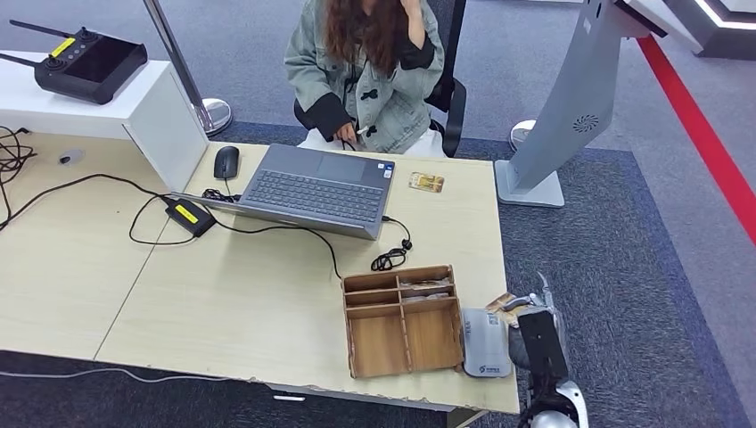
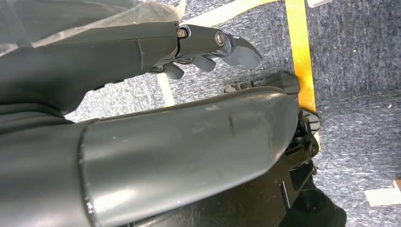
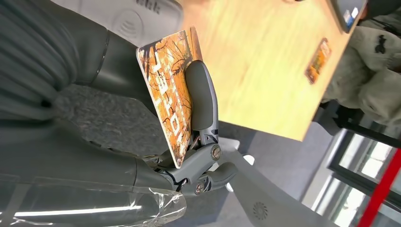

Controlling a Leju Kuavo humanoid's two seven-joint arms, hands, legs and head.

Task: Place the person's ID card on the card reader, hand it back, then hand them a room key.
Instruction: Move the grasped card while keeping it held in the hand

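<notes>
Room key [image 3: 171,97] gripped in right hand [image 1: 526,314] beside card reader [image 1: 486,343]; wooden organizer [image 1: 402,319] adjacent.

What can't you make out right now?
- Card in the right hand: print blurred in the right wrist view; in the head view the hand hides most of it.
- Second card on the desk: too small to tell ID from room key.
- Tray: contents of its rear slots unclear.
- Person: head cut off by the top edge.
</notes>
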